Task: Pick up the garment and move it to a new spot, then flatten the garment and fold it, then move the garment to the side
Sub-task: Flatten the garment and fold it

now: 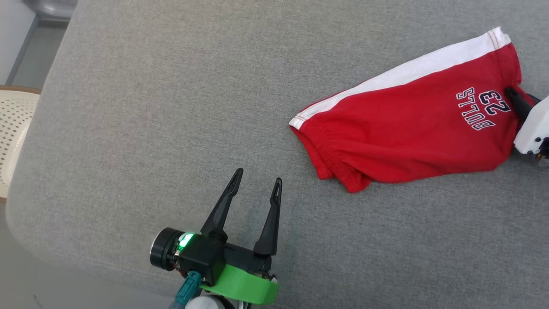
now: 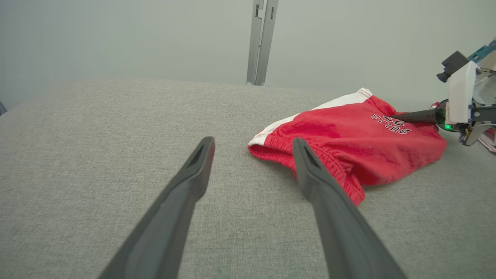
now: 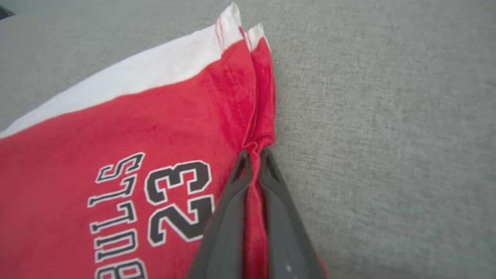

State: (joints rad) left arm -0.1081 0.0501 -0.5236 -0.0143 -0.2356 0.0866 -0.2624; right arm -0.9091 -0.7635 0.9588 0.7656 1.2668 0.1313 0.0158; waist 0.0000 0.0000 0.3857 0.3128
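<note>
**L gripper [image 1: 257, 176] idle, R gripper [image 3: 254, 155] on the hem**

L gripper sits at bottom centre of the head view. Its fingers are spread wide w/ nothing between them, over bare grey fabric surface [image 1: 150, 107], probably parked to keep out of the way. Higher, at frame right, lies the garment [image 1: 407, 128]: red shorts w/ a white stripe, mostly flat, waistband toward frame centre. At the far right edge, R gripper is pinched tight on the bunched leg hem, a sensible mid-edge point for lifting. Room: much open fabric at centre and upper left. The surface's rounded edge runs down the left side, near a white perforated object [image 1: 13, 128], so I judge centre is the safer spot.
</note>
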